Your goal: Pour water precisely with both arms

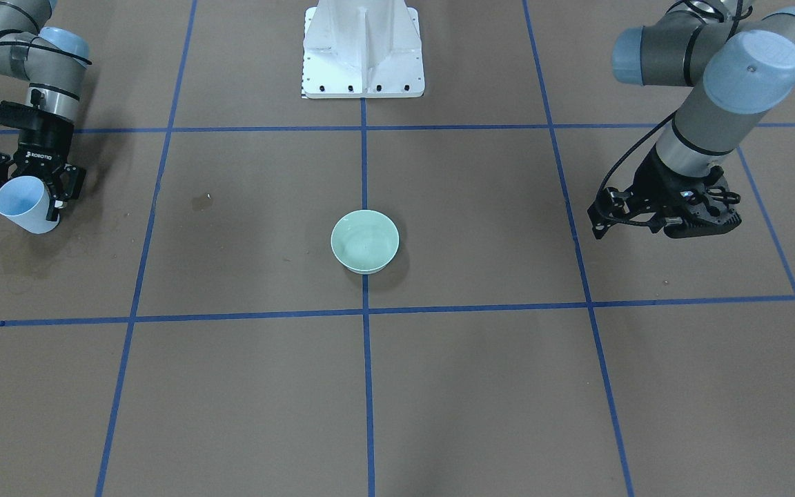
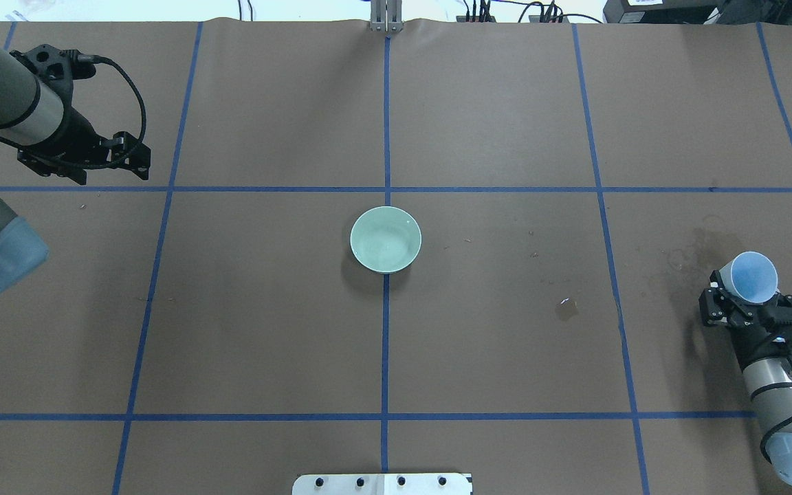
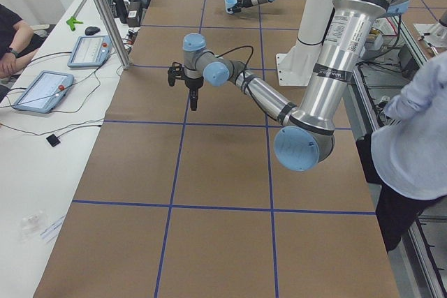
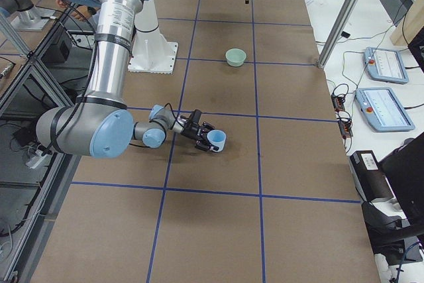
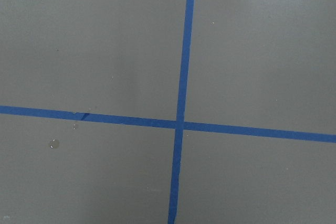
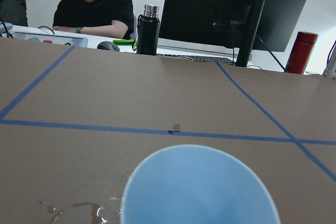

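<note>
My right gripper [image 2: 745, 297] is clamped on the blue cup [image 2: 753, 275] at the right end of the surface [image 2: 265, 323]. The green bowl [image 2: 386, 239] stands well apart toward centre, with one small spill of water [image 2: 566, 308] between them. The left gripper [image 2: 128, 155] carries nothing, and it is open; the cup's fill is not discernible.

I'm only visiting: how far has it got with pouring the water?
Done: the right hand grips the blue cup, upright, off to one side, with wet patches near it. In hand: nothing is pouring; the cup is far from the green bowl in the middle. I cannot tell whether either is full. Left: let go of the cup where it stands; the left hand hangs empty.
</note>
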`<state>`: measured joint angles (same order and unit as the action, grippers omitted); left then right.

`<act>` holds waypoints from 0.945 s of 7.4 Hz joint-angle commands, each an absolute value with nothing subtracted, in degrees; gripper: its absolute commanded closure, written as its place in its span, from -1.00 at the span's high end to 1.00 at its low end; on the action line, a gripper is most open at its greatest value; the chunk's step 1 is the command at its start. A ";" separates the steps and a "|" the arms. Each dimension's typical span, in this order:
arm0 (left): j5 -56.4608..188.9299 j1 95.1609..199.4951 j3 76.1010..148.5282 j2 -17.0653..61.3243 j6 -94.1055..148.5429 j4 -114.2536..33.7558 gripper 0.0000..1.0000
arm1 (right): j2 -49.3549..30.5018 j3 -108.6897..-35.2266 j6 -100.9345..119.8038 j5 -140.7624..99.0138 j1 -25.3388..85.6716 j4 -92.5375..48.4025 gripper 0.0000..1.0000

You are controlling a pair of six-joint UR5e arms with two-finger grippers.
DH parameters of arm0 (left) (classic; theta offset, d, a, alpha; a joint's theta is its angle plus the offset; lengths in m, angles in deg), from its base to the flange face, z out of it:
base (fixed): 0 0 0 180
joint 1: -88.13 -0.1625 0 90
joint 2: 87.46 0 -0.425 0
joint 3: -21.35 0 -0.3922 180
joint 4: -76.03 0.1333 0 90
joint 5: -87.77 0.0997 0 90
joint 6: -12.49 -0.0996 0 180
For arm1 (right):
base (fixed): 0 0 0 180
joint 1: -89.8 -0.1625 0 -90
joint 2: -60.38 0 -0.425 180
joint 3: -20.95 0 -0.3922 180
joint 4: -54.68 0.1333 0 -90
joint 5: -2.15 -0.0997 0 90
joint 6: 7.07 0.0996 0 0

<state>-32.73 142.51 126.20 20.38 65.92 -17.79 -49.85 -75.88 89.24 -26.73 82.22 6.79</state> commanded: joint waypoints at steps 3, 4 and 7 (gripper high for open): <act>-32.73 142.45 126.20 20.38 66.01 -17.75 1.00 | -49.83 -78.37 89.09 -27.30 82.06 7.13 0.99; -32.73 142.45 126.11 20.38 66.01 -17.84 1.00 | -49.83 -79.32 89.09 -27.30 81.98 7.13 1.00; -32.73 142.54 126.20 20.46 66.01 -17.75 1.00 | -49.83 -79.77 89.09 -27.38 82.06 7.13 1.00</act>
<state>-32.73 142.49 126.19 20.42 66.01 -17.82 -49.83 -79.63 89.09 -27.35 82.00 7.13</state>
